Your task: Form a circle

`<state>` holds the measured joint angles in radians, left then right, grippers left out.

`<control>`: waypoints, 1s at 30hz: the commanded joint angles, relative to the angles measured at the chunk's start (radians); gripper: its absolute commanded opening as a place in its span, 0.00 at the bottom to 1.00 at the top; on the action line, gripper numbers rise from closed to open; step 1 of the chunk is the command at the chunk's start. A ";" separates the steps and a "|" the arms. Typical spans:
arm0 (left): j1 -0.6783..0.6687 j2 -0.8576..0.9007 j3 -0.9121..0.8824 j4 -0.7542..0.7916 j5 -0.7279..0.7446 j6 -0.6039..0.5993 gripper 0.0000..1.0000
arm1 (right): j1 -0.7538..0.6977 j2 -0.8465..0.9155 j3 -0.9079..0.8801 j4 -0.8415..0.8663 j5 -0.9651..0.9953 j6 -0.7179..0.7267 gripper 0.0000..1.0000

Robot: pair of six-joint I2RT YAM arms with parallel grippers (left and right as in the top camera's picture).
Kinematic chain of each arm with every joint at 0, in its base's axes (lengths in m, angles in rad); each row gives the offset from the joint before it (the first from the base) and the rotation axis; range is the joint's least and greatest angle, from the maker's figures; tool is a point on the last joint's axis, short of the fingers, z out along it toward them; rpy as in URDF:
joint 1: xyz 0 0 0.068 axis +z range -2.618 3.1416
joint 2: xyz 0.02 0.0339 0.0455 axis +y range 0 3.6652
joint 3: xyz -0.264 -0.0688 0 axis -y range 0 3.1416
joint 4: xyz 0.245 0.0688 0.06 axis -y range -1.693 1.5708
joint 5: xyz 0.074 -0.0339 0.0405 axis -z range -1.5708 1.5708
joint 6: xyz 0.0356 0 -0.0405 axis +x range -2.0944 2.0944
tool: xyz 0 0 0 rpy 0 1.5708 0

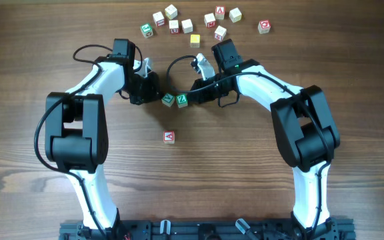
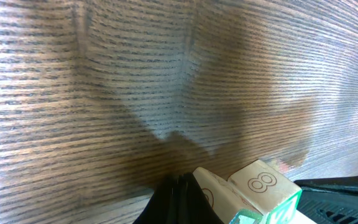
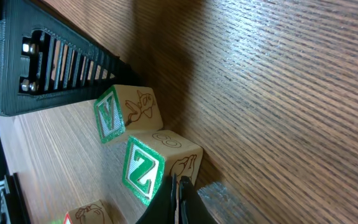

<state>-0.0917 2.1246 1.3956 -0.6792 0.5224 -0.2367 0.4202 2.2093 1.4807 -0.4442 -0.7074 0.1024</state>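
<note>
Wooden cubes (image 1: 182, 100) seemed light, hard, best pushed on flat sides; left pincer (image 1: 159, 95) and right pincer (image 1: 192, 95) flanked them at nine and three o'clock, closed, empty.

Wood-grain table (image 1: 245, 180); at far edge a loose bunch of letter cubes (image 1: 187, 25), yellow cube (image 1: 195, 39) nearest, red-printed cube (image 1: 264, 27) apart at right.

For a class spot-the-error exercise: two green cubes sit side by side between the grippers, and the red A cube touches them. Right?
No: the red A cube lies well apart from the green cubes, touching nothing; the overhead view shows it. The rest holds.
</note>
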 commanded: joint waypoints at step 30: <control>0.003 0.019 -0.016 0.045 0.011 0.024 0.04 | 0.005 0.013 0.000 0.030 0.166 0.179 0.04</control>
<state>-0.0925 2.1246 1.3930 -0.6594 0.5224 -0.2367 0.4210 2.2093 1.4807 -0.4240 -0.6323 0.1867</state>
